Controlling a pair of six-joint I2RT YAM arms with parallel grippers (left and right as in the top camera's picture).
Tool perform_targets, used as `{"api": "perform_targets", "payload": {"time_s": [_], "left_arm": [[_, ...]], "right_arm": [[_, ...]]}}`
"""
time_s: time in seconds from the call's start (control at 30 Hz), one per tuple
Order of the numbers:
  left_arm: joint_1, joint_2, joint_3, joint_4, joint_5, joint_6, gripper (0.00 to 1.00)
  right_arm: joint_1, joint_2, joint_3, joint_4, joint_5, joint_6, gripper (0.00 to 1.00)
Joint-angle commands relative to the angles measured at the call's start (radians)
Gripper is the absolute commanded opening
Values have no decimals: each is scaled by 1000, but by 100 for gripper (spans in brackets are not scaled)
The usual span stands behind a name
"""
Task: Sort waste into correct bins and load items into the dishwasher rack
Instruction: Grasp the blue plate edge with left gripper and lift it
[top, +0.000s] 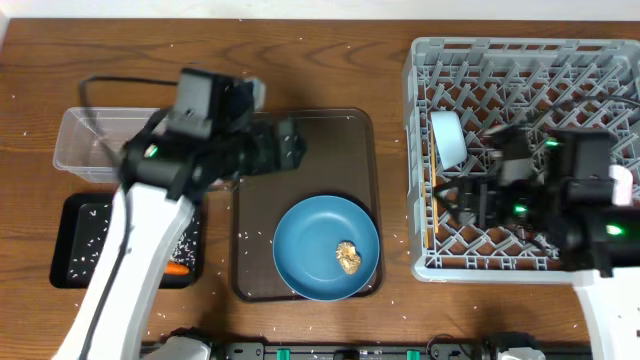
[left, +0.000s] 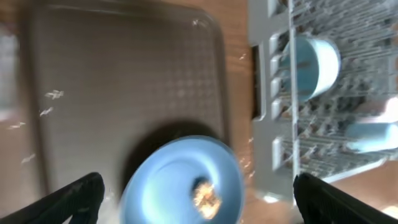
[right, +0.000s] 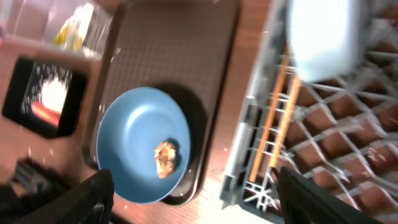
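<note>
A large blue plate (top: 318, 240) lies on the dark-brown serving tray (top: 300, 130) with a small brown food lump (top: 348, 258) on it. My left gripper (top: 290, 145) hovers open over the tray's back part; in its wrist view the plate (left: 161, 186) and lump (left: 206, 196) sit below its gripper (left: 198, 194). A light-blue cup (top: 448, 137) rests in the grey dishwasher rack (top: 520, 60). My right gripper (top: 455, 195) hangs open over the rack's left edge with nothing between its jaws. Its wrist view takes in the plate (right: 134, 149) and the rack (right: 261, 143).
At the left stand the clear tub (top: 85, 150), holding a yellow-green packet (right: 71, 31), and the black tray (top: 75, 245) with white rice (right: 53, 90) and an orange carrot (top: 178, 269). Rice grains are scattered over the wooden table (top: 390, 300).
</note>
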Motion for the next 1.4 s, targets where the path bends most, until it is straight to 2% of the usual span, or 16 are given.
{"api": "perform_targets", "payload": {"time_s": [0.0,0.07,0.1,0.2,0.37,0.73,0.8,0.87,0.93,1.0,1.13,1.2,1.27,1.3,1.37], "left_arm": [[0,-36,5,-109,-98,112,92],[-2,-37,-16,-191,-105,112,76],[-3,-36,-37,-214,-104,112,75],[-23,-34,-153,-218,-104,112,74],[-78,-32,-361,-108,-104,78,74],[-109,-16,-603,169,-108,70,71],[-109,-2,-644,224,-108,70,67],[-109,19,-673,274,-114,70,55],[-109,42,-674,301,-137,70,51],[-109,63,-674,330,-165,70,42],[-113,127,-674,361,-177,70,31],[-117,159,-674,368,-206,70,30],[-119,186,-674,371,-216,70,19],[-119,191,-674,371,-216,70,10],[-118,190,-671,367,-216,70,6]], "right_arm": [[82,38,10,11,103,60,77],[106,61,10,19,145,85,78],[109,68,10,23,154,95,78],[106,87,10,52,162,132,79],[106,93,10,87,162,142,80],[106,93,10,91,162,142,81],[106,93,10,92,162,142,80],[106,93,10,93,162,142,81],[106,93,10,93,162,142,82],[106,93,10,93,162,142,82],[106,93,10,95,163,142,83],[106,93,10,94,167,142,84],[106,93,10,93,167,142,83],[106,93,10,93,167,142,83],[106,93,10,94,168,142,84]]}}
